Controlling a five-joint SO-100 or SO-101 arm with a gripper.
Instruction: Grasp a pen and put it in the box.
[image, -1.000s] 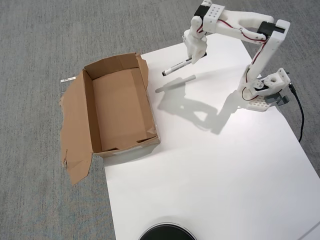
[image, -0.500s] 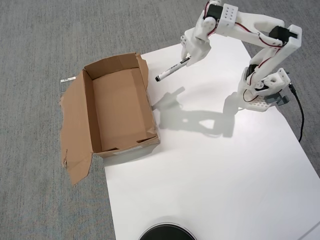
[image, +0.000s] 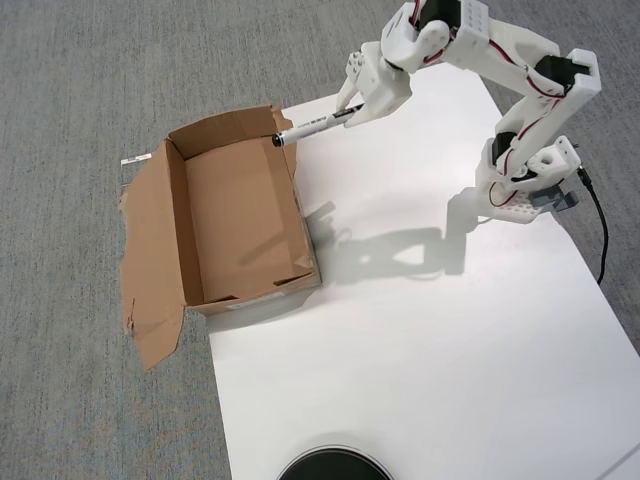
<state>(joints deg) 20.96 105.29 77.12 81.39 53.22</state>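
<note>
The pen (image: 310, 127) is a slim white marker with a black cap. My gripper (image: 352, 112) is shut on its right end and holds it in the air, nearly level. The capped end points left and reaches the top right corner of the box. The box (image: 158, 235) is open brown cardboard with ragged flaps splayed out to the left, and a small white label strip (image: 137, 158) at its upper left. It stands at the left edge of the white table (image: 420, 360). The box's inside looks bare.
The arm's white base (image: 525, 185) is clamped at the table's right edge, with a black cable (image: 600, 225) running down from it. A dark round object (image: 333, 466) sits at the table's bottom edge. Grey carpet (image: 70, 100) surrounds the table.
</note>
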